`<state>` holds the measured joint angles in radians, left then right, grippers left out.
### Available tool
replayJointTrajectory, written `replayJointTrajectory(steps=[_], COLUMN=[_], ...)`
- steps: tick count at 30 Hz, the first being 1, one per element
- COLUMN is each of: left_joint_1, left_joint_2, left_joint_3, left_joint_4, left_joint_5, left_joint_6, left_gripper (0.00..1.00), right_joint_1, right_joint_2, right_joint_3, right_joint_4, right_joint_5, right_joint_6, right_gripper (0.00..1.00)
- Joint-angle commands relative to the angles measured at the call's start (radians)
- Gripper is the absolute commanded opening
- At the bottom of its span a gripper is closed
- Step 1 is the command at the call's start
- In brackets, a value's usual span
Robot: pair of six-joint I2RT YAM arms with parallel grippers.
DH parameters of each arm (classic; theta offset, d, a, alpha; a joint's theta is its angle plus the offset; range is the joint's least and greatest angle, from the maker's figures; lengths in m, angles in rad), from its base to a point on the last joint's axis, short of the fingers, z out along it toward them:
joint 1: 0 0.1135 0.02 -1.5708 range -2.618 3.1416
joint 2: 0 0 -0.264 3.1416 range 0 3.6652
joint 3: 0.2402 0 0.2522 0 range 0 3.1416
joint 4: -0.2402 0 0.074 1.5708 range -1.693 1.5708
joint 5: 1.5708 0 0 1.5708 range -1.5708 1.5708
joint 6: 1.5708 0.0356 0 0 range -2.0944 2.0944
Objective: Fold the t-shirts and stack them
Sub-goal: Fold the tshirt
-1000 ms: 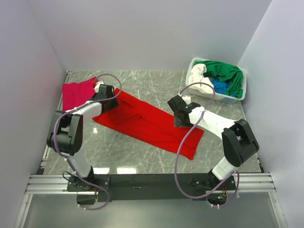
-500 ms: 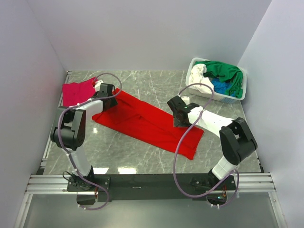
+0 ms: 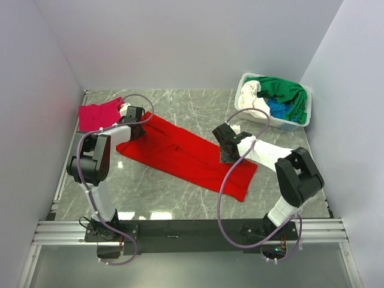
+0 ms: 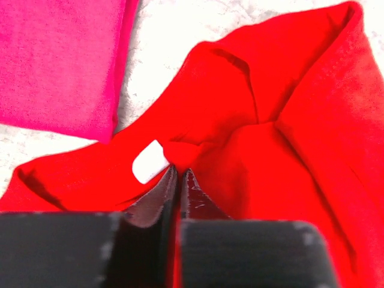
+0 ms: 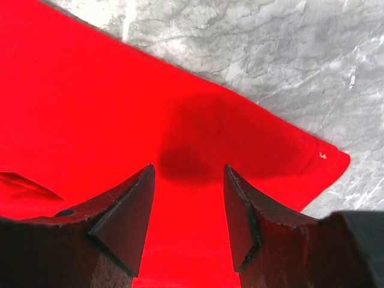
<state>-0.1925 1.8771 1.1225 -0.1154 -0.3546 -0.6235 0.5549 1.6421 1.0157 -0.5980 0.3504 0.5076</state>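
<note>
Left claw [image 4: 178, 180] clenched on red shirt [image 3: 186, 157] collar; right claw [image 5: 189, 180] spread, empty, over its other end.
On the table [image 3: 180, 102] the red shirt lies as a long strip, seemingly mid-fold; basket [image 3: 282, 124] beyond its right end holds heaped shirts [image 3: 282, 90] untouched; pink shirt [image 3: 96, 115] beside its left end looks folded.

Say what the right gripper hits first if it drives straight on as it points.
Probably the red t-shirt: the right gripper, jaws open, aims at its cloth near a corner, marble table beneath. The gap between them is unclear.
</note>
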Motion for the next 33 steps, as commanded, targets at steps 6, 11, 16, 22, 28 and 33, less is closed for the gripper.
replayJointTrajectory(steps=[6,11,16,22,28,33], left_joint_1=[0.005,0.005,0.005,0.005,0.005,0.005], left_joint_2=[-0.108,-0.242,-0.312,-0.355,-0.407,-0.437], left_joint_3=[-0.010,-0.095,-0.154,-0.231,-0.282,-0.300], left_joint_4=[0.005,0.002,-0.020,-0.027,-0.033,-0.036], left_joint_5=[-0.035,-0.053,-0.049,-0.060,-0.063,-0.063], left_joint_6=[0.002,-0.015,-0.027,-0.047,-0.077,-0.087], left_gripper=[0.00,0.01,0.01,0.01,0.01,0.01], right_joint_1=[-0.010,-0.009,-0.010,-0.010,-0.010,0.006], right_joint_2=[-0.004,-0.007,-0.004,-0.016,-0.030,-0.039], right_joint_3=[-0.011,-0.014,-0.017,-0.025,-0.031,-0.014], right_joint_4=[0.029,0.027,0.032,0.033,0.035,0.037], right_joint_5=[0.004,0.005,-0.001,-0.007,-0.007,-0.025], right_joint_6=[0.009,0.006,0.003,-0.003,-0.012,-0.018], right_gripper=[0.57,0.57,0.57,0.57,0.56,0.55])
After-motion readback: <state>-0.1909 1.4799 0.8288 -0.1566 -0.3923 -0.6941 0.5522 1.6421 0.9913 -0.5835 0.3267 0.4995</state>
